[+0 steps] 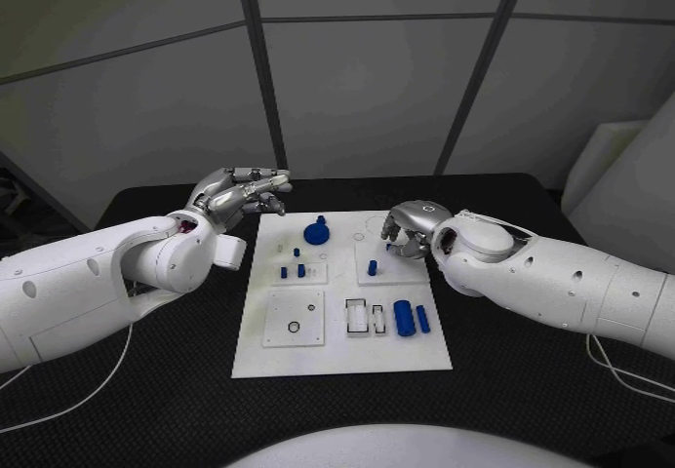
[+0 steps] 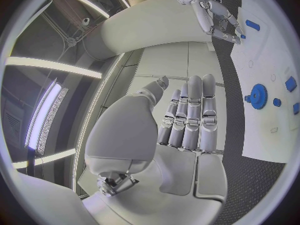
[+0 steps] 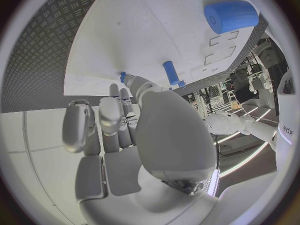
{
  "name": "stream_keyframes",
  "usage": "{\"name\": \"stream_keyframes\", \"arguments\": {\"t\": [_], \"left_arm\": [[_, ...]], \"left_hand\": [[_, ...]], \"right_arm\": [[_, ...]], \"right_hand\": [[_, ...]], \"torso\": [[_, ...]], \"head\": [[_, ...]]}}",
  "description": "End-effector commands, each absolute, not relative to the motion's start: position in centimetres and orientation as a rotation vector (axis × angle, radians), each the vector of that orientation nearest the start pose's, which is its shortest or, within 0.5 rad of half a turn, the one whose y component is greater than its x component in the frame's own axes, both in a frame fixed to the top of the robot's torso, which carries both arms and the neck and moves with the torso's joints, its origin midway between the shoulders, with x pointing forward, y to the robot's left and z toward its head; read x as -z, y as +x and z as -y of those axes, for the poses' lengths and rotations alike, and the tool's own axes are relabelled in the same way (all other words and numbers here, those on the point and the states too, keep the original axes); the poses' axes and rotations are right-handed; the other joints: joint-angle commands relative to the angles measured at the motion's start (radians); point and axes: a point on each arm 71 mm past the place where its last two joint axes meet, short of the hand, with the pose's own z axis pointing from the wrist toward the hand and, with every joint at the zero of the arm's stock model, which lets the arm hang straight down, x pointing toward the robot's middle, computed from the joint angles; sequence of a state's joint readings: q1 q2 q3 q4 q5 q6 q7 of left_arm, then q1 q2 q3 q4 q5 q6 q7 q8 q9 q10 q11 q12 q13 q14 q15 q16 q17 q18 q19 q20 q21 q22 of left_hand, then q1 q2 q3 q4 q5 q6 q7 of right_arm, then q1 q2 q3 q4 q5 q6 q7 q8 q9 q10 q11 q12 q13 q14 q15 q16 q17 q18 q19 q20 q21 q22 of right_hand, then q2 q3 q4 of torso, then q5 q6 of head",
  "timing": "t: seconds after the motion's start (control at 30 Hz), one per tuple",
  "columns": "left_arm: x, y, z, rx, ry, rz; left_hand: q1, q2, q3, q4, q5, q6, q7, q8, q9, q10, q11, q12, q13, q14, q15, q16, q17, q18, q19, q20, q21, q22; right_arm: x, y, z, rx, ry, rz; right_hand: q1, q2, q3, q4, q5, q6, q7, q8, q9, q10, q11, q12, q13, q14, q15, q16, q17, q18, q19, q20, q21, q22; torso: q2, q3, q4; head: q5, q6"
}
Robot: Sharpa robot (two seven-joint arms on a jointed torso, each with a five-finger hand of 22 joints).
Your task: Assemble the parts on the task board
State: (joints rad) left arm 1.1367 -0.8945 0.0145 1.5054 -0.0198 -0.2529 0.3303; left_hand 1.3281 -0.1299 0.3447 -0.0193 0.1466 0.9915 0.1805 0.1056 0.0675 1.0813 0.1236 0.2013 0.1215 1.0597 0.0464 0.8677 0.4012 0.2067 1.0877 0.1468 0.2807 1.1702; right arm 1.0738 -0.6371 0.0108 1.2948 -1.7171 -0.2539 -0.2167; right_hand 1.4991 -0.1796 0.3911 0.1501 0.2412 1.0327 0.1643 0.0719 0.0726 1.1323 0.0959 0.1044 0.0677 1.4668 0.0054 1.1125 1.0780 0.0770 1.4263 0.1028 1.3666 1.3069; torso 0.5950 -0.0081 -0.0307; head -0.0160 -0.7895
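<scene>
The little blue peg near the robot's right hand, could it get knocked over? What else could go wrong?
Yes, maybe. The right hand hovers over the white board, close to the upright blue peg; its fingers could bump the peg and tip it.

The blue cylinder lies on its side, so a nudge might roll it off the board.

The left hand is open beside the board's far corner, near the blue gear; coming in crooked, it could push the board.

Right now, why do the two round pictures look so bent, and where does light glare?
Both wrist views are fisheye: in the left wrist view the task board's edge curves, and ceiling strip lights glare bright; in the right wrist view the table's tread pattern bows. The head view keeps the task board's edges straight, evenly lit.
</scene>
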Motion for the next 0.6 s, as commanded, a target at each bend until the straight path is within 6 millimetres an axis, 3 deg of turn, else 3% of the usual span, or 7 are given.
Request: {"name": "stream_keyframes", "arguments": {"t": [0.03, 0.3, 0.6], "left_arm": [[19.17, 48.76, -23.78, 1.54, -1.178, -1.445], [19.19, 48.76, -23.81, 1.54, -1.18, -1.448], [19.22, 48.72, -23.79, 1.546, -1.181, -1.459]], "left_hand": [[0.007, 0.004, -0.005, -0.001, 0.001, -0.005, 0.004, -0.004, -0.001, -0.007, -0.002, 0.004, 0.001, -0.007, 0.003, -0.007, -0.002, -0.026, -0.001, 0.002, -0.005, -0.001], [0.01, 0.007, -0.005, -0.002, 0.002, -0.005, 0.005, -0.003, 0.0, -0.007, -0.002, 0.006, 0.001, -0.007, 0.003, -0.006, -0.003, -0.026, 0.0, 0.002, -0.006, -0.003], [0.011, 0.008, -0.006, -0.002, 0.002, -0.005, 0.008, -0.003, 0.0, -0.009, -0.001, 0.007, 0.001, -0.006, 0.003, -0.006, -0.005, -0.026, 0.001, 0.002, -0.006, -0.003]], "right_arm": [[24.79, 50.45, 16.09, -0.423, -0.304, -1.748], [25.05, 50.43, 15.97, -0.421, -0.304, -1.784], [25.41, 50.48, 15.99, -0.397, -0.305, -1.822]], "right_hand": [[-0.001, 0.008, 0.011, -0.001, 0.007, 0.016, -0.002, 0.008, 0.002, 0.022, -0.002, 0.011, 0.003, 0.046, 0.003, 0.019, 0.013, -0.023, 0.018, -0.001, 0.028, 0.048], [-0.012, 0.013, 0.019, -0.007, 0.007, 0.047, -0.012, 0.016, 0.006, 0.057, -0.013, 0.025, 0.008, 0.049, -0.005, 0.048, 0.029, -0.035, 0.046, -0.006, 0.075, 0.103], [-0.016, 0.016, 0.021, -0.01, 0.007, 0.056, -0.015, 0.017, 0.006, 0.064, -0.017, 0.024, 0.009, 0.048, -0.008, 0.055, 0.031, -0.037, 0.049, -0.008, 0.081, 0.11]], "torso": [[0.002, -0.0002, 0.002], [0.003, -0.0005, 0.0004], [0.003, 0.0002, 0.0015]], "head": [[0.002, -0.004], [0.003, -0.009], [0.001, -0.02]]}}
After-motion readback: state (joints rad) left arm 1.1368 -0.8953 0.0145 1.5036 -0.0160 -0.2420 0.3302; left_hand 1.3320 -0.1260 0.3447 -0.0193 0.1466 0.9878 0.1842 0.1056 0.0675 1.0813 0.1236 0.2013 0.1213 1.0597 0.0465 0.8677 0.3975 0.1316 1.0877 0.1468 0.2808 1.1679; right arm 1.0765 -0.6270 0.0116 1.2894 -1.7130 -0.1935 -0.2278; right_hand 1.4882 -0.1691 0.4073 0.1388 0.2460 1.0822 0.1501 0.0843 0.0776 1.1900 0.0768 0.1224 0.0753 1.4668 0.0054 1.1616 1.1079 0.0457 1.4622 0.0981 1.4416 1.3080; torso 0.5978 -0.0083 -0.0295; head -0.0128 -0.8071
